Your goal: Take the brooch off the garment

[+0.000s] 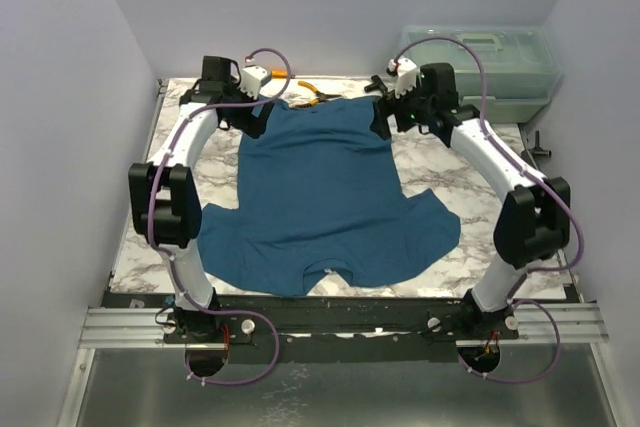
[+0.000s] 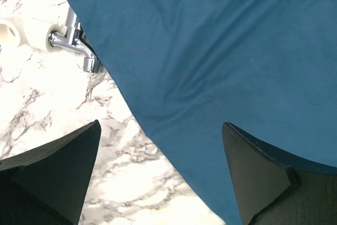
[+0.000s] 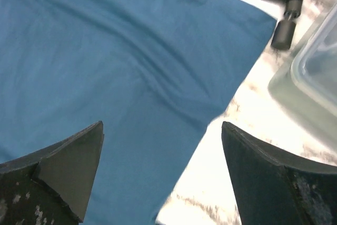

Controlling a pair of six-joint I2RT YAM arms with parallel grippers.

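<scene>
The garment is a dark teal T-shirt spread flat on the marble table, with its neck toward the arm bases. No brooch shows in any view. My left gripper hangs over the shirt's far left corner. In the left wrist view it is open, with the cloth's edge running between its fingers and nothing held. My right gripper is over the far right corner. In the right wrist view it is open above the shirt's edge, holding nothing.
Orange-handled pliers lie beyond the shirt's far edge. A clear lidded box stands at the back right, its corner close to my right gripper. A black T-shaped tool lies nearby. A chrome fitting pokes out beside the shirt's left corner.
</scene>
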